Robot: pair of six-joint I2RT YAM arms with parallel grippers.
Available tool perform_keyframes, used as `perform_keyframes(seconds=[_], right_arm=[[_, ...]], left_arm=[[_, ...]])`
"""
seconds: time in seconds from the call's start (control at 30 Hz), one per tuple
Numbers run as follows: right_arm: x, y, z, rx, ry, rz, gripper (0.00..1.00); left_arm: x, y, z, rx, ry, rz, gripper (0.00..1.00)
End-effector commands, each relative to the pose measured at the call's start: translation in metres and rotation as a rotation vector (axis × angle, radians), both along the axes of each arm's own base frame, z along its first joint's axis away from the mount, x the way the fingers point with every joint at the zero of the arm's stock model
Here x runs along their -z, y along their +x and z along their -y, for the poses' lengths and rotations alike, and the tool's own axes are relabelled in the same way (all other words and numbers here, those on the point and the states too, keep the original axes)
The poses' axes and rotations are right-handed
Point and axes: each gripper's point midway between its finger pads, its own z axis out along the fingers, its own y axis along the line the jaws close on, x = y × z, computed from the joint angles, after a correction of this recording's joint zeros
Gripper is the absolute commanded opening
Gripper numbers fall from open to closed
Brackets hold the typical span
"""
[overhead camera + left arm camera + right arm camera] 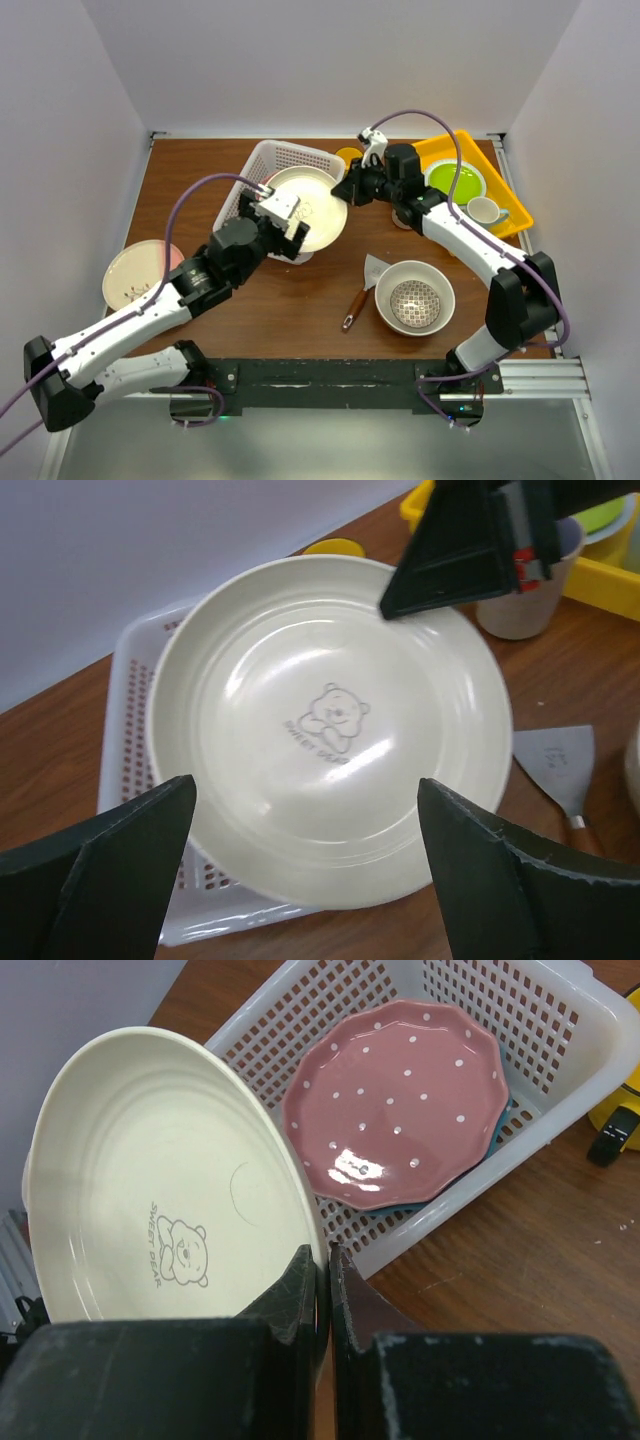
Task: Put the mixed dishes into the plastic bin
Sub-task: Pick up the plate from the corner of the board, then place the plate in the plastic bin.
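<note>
Red-rimmed cream plate sits far left on the worktop. My left tool is wide open, jaws either side of the cream bear-print plate. That plate is tilted, partly over the near corner of the white plastic bin. The pink dotted plate lies in the bin on a blue plate. My right tool is clamped on the cream bear-print plate's rim. Further right: spatula, large cream bowl with small patterned bowl inside, yellow tray holding lime-green plate and cream mug.
</note>
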Motion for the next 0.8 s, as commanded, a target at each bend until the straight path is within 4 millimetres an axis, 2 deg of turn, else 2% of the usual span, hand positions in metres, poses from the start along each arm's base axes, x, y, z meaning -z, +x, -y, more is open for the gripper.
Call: perform_keyframes(seconds=[0.0, 0.03, 0.07, 0.1, 0.13, 0.17, 0.2, 0.27, 0.3, 0.5, 0.53, 0.57, 0.6, 0.63, 0.7, 0.77], right_arm=[[-0.023, 0.025, -0.012, 0.004, 0.022, 0.066, 0.00], [-0.028, 0.030, -0.014, 0.005, 0.016, 0.067, 0.00], [-0.016, 0.035, -0.017, 0.004, -0.003, 0.037, 0.00], [-0.026, 0.043, -0.020, 0.006, -0.005, 0.063, 0.00], [-0.024, 0.047, -0.021, 0.007, -0.017, 0.057, 0.00], [-0.012, 0.053, -0.026, 0.003, -0.040, 0.043, 0.00], [-0.023, 0.061, -0.029, 0.010, -0.037, 0.066, 0.00], [-0.019, 0.067, -0.036, 0.007, -0.057, 0.059, 0.00], [-0.017, 0.077, -0.040, 0.014, -0.064, 0.059, 0.00], [-0.001, 0.104, -0.054, 0.063, -0.119, 0.076, 0.00], [0.011, 0.109, -0.056, 0.069, -0.131, 0.064, 0.01], [0.015, 0.113, -0.057, 0.080, -0.137, 0.061, 0.01], [0.011, 0.118, -0.058, 0.089, -0.136, 0.072, 0.01], [0.024, 0.123, -0.060, 0.093, -0.150, 0.057, 0.01], [0.023, 0.131, -0.061, 0.115, -0.155, 0.067, 0.02], [0.035, 0.139, -0.061, 0.131, -0.172, 0.057, 0.03]], left_arm=[[-0.015, 0.009, -0.035, -0.075, -0.037, -0.002, 1.00], [-0.013, 0.010, -0.045, -0.109, -0.022, 0.003, 1.00], [-0.009, 0.011, -0.054, -0.137, -0.006, -0.003, 1.00], [-0.004, 0.010, -0.065, -0.169, 0.014, 0.002, 1.00], [-0.002, 0.010, -0.071, -0.189, 0.018, 0.006, 1.00], [0.001, 0.010, -0.078, -0.212, 0.023, 0.009, 1.00], [0.006, 0.008, -0.089, -0.248, 0.034, 0.017, 1.00], [0.009, 0.007, -0.098, -0.280, 0.031, 0.037, 1.00], [0.014, 0.003, -0.106, -0.305, 0.035, 0.048, 1.00], [0.014, -0.006, -0.133, -0.394, 0.012, 0.116, 1.00], [0.013, -0.007, -0.137, -0.409, 0.007, 0.126, 1.00], [0.013, -0.007, -0.139, -0.421, 0.006, 0.132, 1.00], [0.012, -0.009, -0.143, -0.433, -0.007, 0.142, 1.00], [0.012, -0.010, -0.144, -0.433, -0.014, 0.147, 1.00], [0.012, -0.011, -0.145, -0.435, -0.019, 0.151, 1.00], [0.011, -0.011, -0.146, -0.441, -0.017, 0.153, 1.00]])
